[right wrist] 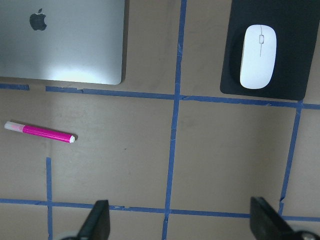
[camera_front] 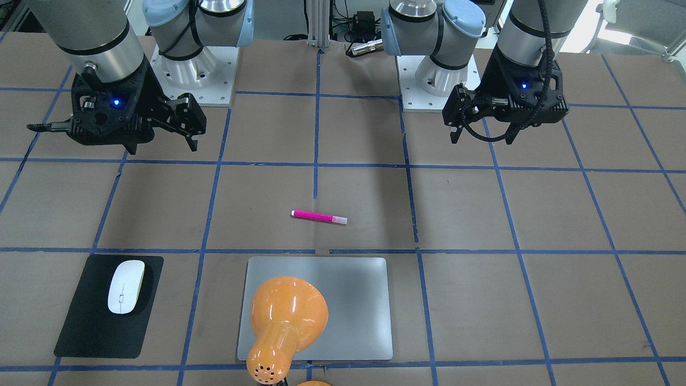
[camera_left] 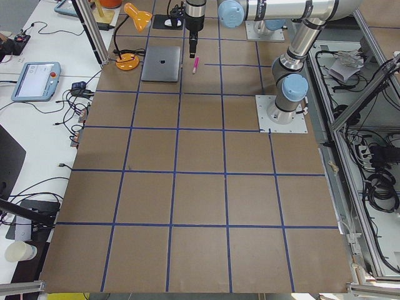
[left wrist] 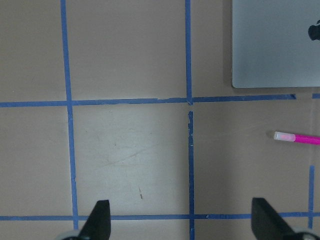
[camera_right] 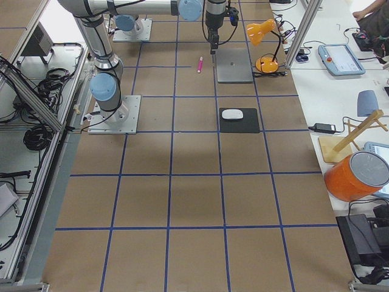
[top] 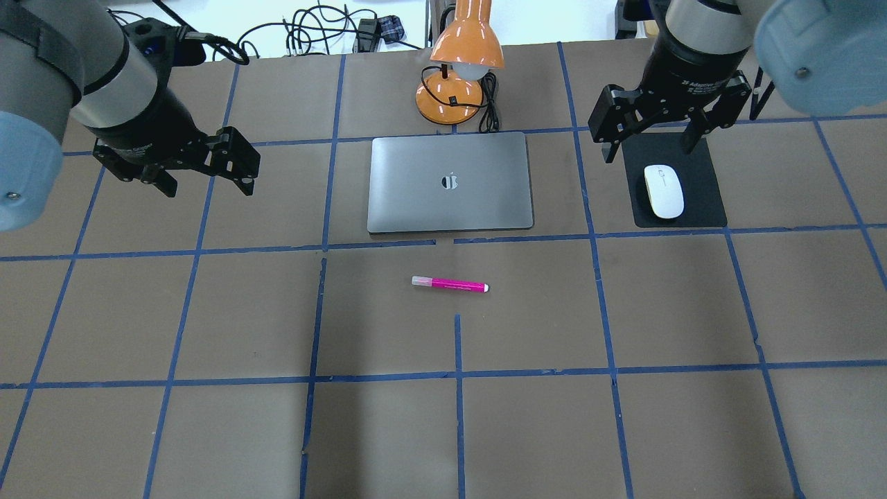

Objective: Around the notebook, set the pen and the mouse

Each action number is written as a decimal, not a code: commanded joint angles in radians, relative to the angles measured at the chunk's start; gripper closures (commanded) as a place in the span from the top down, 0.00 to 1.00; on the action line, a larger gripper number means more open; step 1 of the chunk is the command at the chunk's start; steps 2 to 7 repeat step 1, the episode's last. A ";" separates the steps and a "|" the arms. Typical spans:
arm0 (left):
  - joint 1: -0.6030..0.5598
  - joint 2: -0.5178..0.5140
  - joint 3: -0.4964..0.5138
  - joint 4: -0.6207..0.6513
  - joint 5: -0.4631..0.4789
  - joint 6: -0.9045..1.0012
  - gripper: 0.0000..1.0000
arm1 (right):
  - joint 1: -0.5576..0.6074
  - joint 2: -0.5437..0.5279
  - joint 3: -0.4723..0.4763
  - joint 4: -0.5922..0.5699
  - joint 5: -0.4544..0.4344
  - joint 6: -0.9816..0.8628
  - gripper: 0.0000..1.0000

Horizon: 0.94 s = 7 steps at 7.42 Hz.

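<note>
"While both arms hang over the brown table (top: 527,319) with its blue tape grid (top: 457,374), how do the claws stand?"

"Both are spread wide and hold nothing; the left gripper (top: 208,188) is up over bare table to the robot's left of the large flat silver-grey metallic notebook (top: 416,201); the right gripper (top: 649,151) is up on the other side; each wrist view shows 2 dark fingertips (left wrist: 100,220) far apart at its lower edge."

"And where is the pen?"

"The short, slim magenta-pink marker pen (top: 450,284) lies flat on the table on the robot's side of the notebook, near it but apart, with a line of the tape between them; it runs roughly along the notebook's near long edge; its pale whitish cap end points toward the robot's left."

"And the mouse?"

"The smooth glossy white oval mouse (top: 664,190) sits on a matte black rectangular pad (top: 703,187) to the robot's right of the notebook; pad and notebook are apart, with 1 line of tape between them; the mouse lies toward the pad's notebook side."

"Anything else close by?"

"An orange desk lamp (top: 466,41) stands just beyond the notebook's far edge; in the front-facing view its shade hides part of the notebook; both claws are clear of pen, mouse and notebook."
</note>
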 commanded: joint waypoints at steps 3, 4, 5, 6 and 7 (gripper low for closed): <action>0.002 0.003 0.002 0.000 -0.007 0.000 1.00 | -0.001 -0.001 -0.001 0.002 0.002 -0.002 1.00; 0.002 0.003 0.002 0.000 -0.007 0.000 1.00 | -0.001 -0.001 -0.001 0.002 0.002 -0.002 1.00; 0.002 0.003 0.002 0.000 -0.007 0.000 1.00 | -0.001 -0.001 -0.001 0.002 0.002 -0.002 1.00; 0.002 0.003 0.002 0.000 -0.007 0.000 1.00 | -0.001 -0.001 -0.001 0.002 0.002 -0.002 1.00; 0.002 0.003 0.002 0.000 -0.007 0.000 1.00 | -0.001 -0.001 -0.001 0.002 0.002 -0.002 1.00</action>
